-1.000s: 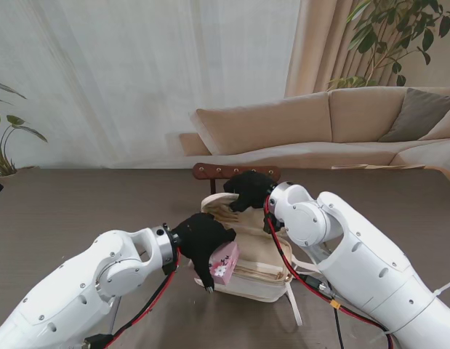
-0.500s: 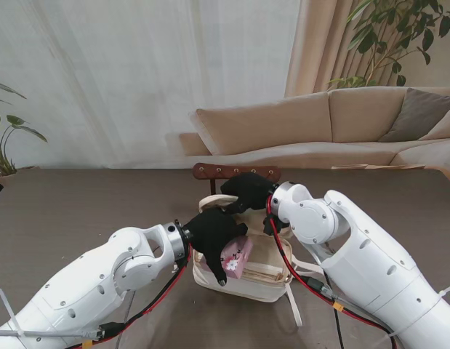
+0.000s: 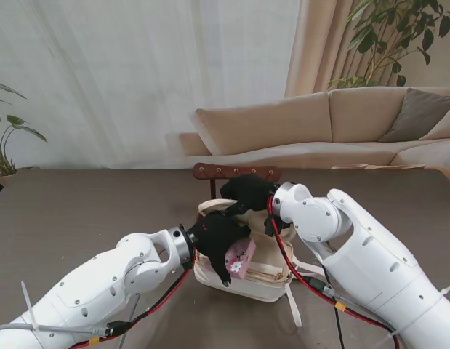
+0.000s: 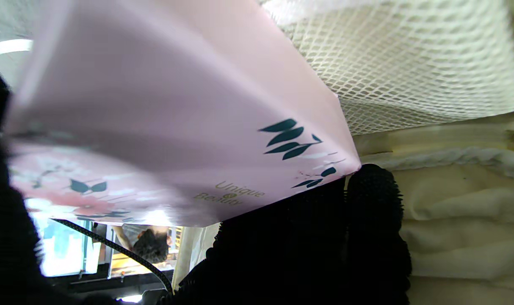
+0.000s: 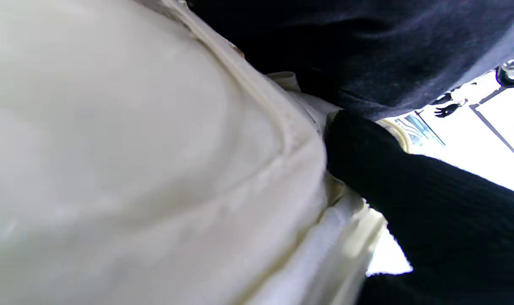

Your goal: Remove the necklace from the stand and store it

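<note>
1. Dark brown table top (image 3: 79,211), bare and wide on both sides; beige sofa (image 3: 319,123) and pale curtain beyond the far edge.
2. Near the middle, cream fabric bag with mesh lining (image 3: 261,273), mouth gaping upward, straps trailing off toward me.
3. Just behind the bag's far edge, dark wooden stand bar (image 3: 235,171).
4. Left hand (image 3: 217,236) in black glove, closed around a small pink floral box (image 3: 240,258) (printed "Unique Beauty"), held at the bag's left rim over the opening.
5. Right hand (image 3: 246,193) gripping the bag's far rim (image 5: 282,127), pinching the cloth.
6. Necklace itself nowhere to be made out.
</note>
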Robot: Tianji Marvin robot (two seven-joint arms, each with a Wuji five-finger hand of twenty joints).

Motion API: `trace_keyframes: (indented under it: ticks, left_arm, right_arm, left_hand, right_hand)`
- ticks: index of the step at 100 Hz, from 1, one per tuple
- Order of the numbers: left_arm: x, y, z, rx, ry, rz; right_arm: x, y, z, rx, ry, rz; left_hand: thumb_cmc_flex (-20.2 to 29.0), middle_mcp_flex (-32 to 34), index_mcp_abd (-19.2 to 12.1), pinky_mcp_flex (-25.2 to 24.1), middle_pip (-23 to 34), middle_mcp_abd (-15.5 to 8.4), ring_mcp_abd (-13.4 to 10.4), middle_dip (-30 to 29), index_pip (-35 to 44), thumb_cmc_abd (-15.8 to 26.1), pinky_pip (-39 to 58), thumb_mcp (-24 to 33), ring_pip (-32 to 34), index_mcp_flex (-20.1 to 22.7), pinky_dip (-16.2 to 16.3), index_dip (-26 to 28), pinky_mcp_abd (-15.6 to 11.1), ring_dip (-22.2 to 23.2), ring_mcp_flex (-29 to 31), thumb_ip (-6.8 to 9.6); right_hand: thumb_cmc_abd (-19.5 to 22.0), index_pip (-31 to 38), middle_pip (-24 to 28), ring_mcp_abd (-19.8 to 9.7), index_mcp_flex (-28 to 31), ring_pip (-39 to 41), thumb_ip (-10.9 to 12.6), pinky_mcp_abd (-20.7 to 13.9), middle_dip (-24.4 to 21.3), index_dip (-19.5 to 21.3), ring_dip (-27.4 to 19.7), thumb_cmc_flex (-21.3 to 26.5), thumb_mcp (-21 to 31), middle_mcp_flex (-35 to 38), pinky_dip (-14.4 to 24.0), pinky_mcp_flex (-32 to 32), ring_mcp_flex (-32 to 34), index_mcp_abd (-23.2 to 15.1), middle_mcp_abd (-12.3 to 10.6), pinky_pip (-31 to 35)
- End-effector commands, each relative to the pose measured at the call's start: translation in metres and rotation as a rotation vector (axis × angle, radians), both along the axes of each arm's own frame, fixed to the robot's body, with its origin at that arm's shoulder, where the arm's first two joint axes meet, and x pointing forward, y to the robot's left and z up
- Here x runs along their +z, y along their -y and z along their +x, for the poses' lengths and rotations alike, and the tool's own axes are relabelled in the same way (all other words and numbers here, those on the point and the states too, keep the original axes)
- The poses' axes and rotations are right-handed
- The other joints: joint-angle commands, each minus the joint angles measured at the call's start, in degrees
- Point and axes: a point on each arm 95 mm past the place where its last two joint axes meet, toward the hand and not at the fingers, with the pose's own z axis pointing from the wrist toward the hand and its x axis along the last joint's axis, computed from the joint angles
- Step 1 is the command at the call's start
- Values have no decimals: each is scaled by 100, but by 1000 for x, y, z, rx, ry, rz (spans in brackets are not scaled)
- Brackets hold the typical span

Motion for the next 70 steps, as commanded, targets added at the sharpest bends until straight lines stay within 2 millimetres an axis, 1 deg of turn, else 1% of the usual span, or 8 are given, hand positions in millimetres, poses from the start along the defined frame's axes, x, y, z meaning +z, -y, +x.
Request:
trace_keyframes:
  ticks: [1,19,23,34,45,52,69,70]
  left_arm:
    - [4,5,3,6,4,3]
    - [-1,6,3,4,26,15]
    - [-2,6,3,4,33,20]
    - [-3,5,3,5,50,33]
    - [0,5,1,8,57,40]
    - [5,4,-3,15,48,47]
    - [7,3,-5,32,42,50]
    - [7,3,-5,33,42,50]
  right_arm:
    - [-2,-9,-6,38,-18,1]
    - [-4,-8,-6,44,-32,6]
    - [-4,-8,-6,45,-36,8]
    - [-5,-7,-6,46,-44,12]
    - [-4,-7,-6,47,-48,15]
    - [-4,-7,-6,46,-53,18]
    - [-3,-6,-5,45,-59,21]
    - [-3,-6,-5,45,-59,20]
  left_hand:
    - [3150,74,-1925,-200,910,-761,-1280,687,2129,1260,877,3271,613,735,350,481,-543,4,519,-161]
    - [2969,-122,-1773,-521,288,-691,-1100,74,398,1244,413,3213,105,786,223,78,-472,137,210,-216]
    - [2850,-203,-1702,-689,100,-659,-1012,-247,-211,1253,167,3233,-58,840,160,-20,-413,198,-87,-229]
    - [2360,-636,-1518,-1014,354,-626,-920,-1369,-1384,1410,-272,3496,-192,997,38,-102,-367,132,-718,-217]
    - [1955,-914,-1334,-1370,337,-617,-832,-3021,-2227,1645,-904,3666,-444,1056,-274,-186,-283,77,-1244,20]
    - [1778,-1029,-1143,-1591,141,-574,-747,-3303,-2617,1830,-1328,3716,-576,1010,-509,-381,-255,43,-1574,293]
    - [1547,-1404,-785,-2109,-222,-411,-625,-3803,-3243,2053,-2181,3537,-827,758,-1086,-761,-245,-32,-2331,300]
    - [1528,-1435,-754,-2127,-239,-396,-608,-3859,-3276,2180,-2223,3238,-839,753,-1121,-798,-249,-38,-2390,319]
  right_hand:
    - [183,138,-22,-248,118,19,96,32,-19,9,23,155,208,386,112,725,173,-791,-151,233]
    - [183,130,-18,-242,132,27,96,31,-15,13,31,155,209,389,116,723,172,-797,-146,231]
    - [179,129,-16,-240,137,30,97,31,-14,16,33,158,212,393,117,724,174,-803,-141,230]
    - [176,124,-15,-236,147,37,98,31,-12,21,39,163,213,395,118,722,174,-804,-132,229]
    - [173,120,-15,-228,155,48,98,31,-11,28,47,165,214,397,121,722,172,-801,-127,228]
    - [168,117,-15,-217,160,50,99,31,-9,31,50,169,217,402,122,722,172,-800,-124,227]
    - [169,106,-18,-225,163,54,99,31,-6,39,56,173,213,402,126,722,171,-799,-122,226]
    - [170,105,-18,-227,163,54,99,31,-6,40,57,170,211,402,126,722,172,-799,-123,225]
